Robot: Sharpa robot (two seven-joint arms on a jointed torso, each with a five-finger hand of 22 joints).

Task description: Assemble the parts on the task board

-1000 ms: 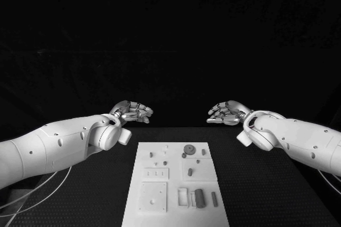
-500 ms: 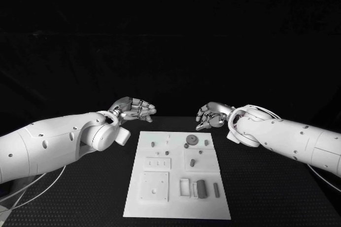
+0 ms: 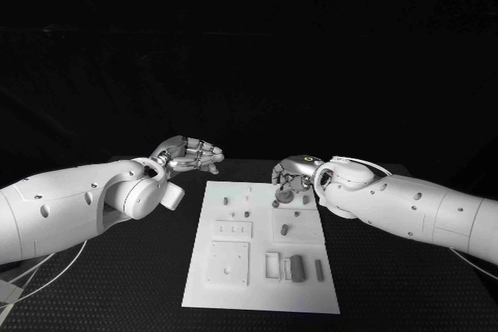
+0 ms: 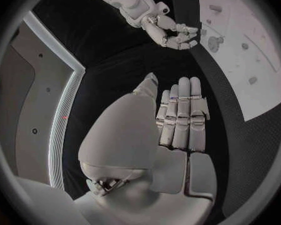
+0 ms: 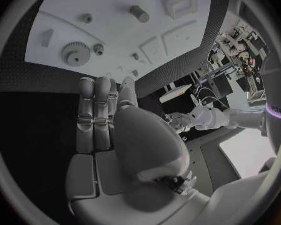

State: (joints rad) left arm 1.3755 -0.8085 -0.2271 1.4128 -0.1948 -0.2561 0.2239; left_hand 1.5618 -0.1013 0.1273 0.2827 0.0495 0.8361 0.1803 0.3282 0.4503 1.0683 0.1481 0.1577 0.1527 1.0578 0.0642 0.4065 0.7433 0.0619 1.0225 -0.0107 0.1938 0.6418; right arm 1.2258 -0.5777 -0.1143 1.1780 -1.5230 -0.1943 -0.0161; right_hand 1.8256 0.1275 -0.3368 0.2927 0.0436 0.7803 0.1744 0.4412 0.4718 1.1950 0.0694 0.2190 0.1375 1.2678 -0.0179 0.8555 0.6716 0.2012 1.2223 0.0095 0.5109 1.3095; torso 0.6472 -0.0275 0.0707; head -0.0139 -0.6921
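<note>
The white task board (image 3: pixel 262 289) lies lengthwise in the middle of the black table. It carries a grey gear (image 3: pixel 282 197) at its far end, small pegs (image 3: pixel 283 229) in the middle, and a dark cylinder (image 3: pixel 298 268) among blocks near the front. My right hand (image 3: pixel 291 175) hovers over the board's far right corner, just above the gear, and holds nothing. In the right wrist view its fingers (image 5: pixel 94 112) reach straight toward the gear (image 5: pixel 73 53). My left hand (image 3: pixel 191 155) hangs off the board's far left corner, its fingers (image 4: pixel 182 114) partly curled and empty.
Black table mat (image 3: pixel 124 289) surrounds the board on all sides. Both white forearms flank the board, the left arm (image 3: pixel 73 202) and the right arm (image 3: pixel 415 213). The left wrist view also shows the right hand (image 4: pixel 173 34) beside the board (image 4: pixel 253 40).
My right hand has moved inward and down from beyond the board's far right to just above the gear. The left hand has barely moved. The camera has shifted.
</note>
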